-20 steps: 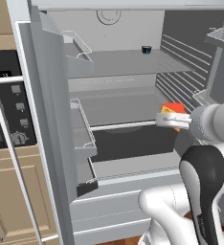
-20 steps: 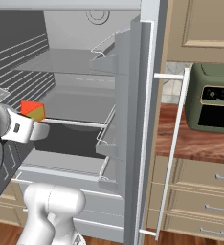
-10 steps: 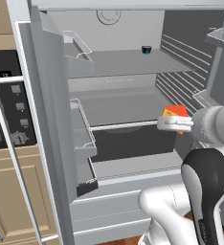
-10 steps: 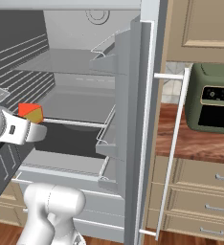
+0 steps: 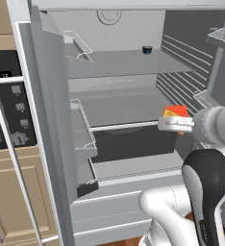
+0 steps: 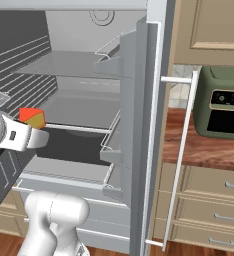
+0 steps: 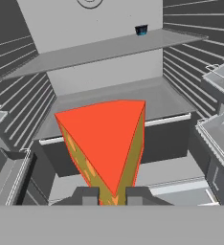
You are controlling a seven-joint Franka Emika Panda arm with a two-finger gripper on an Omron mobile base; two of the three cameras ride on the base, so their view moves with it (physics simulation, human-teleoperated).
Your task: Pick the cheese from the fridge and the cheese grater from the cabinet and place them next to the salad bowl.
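Room: a kitchen, with the open fridge [image 5: 133, 91] across the middle of both base views and tan drawers [image 6: 209, 205] at the lower right of the right base view.
Gripper: the gripper [image 7: 109, 195] is closed on the cheese [image 7: 106, 139], its two dark tips against the wedge's narrow lower end.
Cheese: centre of the hand view, red face toward the camera; at right of centre in the left base view [image 5: 176, 114], held in front of the middle shelf.
Middle shelf: bare grey shelf [image 5: 119, 108] just behind the cheese.
Top shelf: a small dark blue cup [image 5: 146, 49] stands near its back.
Door racks: wire bins [image 6: 114, 145] on the open door.
Counter: a green-grey appliance [image 6: 224, 105] at right of the right base view.
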